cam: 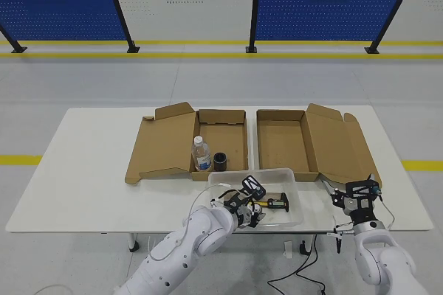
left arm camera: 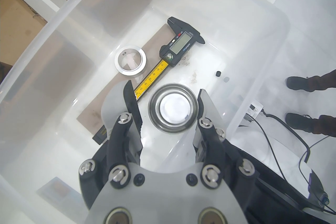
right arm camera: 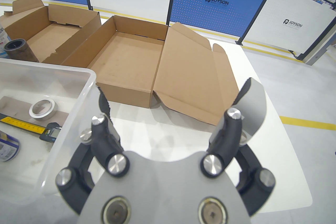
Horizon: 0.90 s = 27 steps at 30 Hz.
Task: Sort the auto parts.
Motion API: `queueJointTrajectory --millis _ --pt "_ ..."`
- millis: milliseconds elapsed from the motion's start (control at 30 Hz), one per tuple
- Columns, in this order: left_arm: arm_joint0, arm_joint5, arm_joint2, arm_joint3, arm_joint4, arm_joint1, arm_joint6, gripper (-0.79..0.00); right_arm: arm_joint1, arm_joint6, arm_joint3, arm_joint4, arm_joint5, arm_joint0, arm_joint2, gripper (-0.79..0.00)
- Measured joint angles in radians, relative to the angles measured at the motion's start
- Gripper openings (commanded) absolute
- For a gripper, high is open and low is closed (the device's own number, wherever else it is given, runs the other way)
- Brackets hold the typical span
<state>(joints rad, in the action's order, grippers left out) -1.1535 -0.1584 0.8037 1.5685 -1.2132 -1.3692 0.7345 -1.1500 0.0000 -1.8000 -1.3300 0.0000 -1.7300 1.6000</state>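
Blue and white partition panels close off the floor behind the white worktop point(cam: 81, 169). The clear bin point(cam: 251, 172) sits at the near edge, and I place everything else from it. Just beyond it lie two open cardboard boxes. One box point(cam: 232, 136) holds a bottle point(cam: 201, 155) and a black sleeve point(cam: 221, 158) in the corner nearest the bin. The other box point(cam: 280, 144) has nothing in it.

Inside the bin, a digital caliper point(left arm camera: 173, 51) lies diagonally across the floor. A round steel cup point(left arm camera: 173, 110) sits just beside the caliper's yellow scale, and an aluminium ring point(left arm camera: 130, 60) sits on the scale's other side.

My left claw point(left arm camera: 166, 91) hangs inside the bin. It is spread open with one finger on each side of the steel cup, and I don't think either is touching it. My right claw point(right arm camera: 175, 89) is wide open and holding nothing, over the worktop beside the bin.

I judge this as the moment before picking the cup. Next I would lower the left claw a little, close squarely on the rim, and lift the cup clear of the bin wall without nudging the caliper.
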Motion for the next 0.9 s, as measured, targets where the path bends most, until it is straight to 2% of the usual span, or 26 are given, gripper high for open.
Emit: queueJointTrajectory --millis 100,167,467,567,633,700,900 --pt "0.001 -0.001 -0.001 -0.001 -0.001 -0.001 -0.001 -0.336 0.000 0.000 0.000 0.000 0.000 0.000 0.000 0.000" --pt "0.001 0.000 -0.001 0.001 -0.001 -0.002 0.000 -0.391 0.000 0.000 0.000 0.000 0.000 0.000 0.000 0.000" --pt "0.000 -0.003 0.001 0.001 -0.011 -0.003 -0.001 -0.456 0.000 0.000 0.000 0.000 0.000 0.000 0.000 0.000" --pt "-0.004 -0.003 0.003 0.003 -0.015 -0.003 -0.005 -0.526 0.000 0.000 0.000 0.000 0.000 0.000 0.000 0.000" --pt "-0.008 -0.005 0.005 0.008 -0.017 -0.002 -0.010 -0.622 0.000 0.000 0.000 0.000 0.000 0.000 0.000 0.000" --pt "-0.011 -0.007 0.008 0.015 -0.020 -0.002 -0.014 -0.785 0.000 0.000 0.000 0.000 0.000 0.000 0.000 0.000" --pt "-0.024 -0.008 0.015 0.036 -0.026 0.000 -0.029 -0.785 0.000 0.000 0.000 0.000 0.000 0.000 0.000 0.000"
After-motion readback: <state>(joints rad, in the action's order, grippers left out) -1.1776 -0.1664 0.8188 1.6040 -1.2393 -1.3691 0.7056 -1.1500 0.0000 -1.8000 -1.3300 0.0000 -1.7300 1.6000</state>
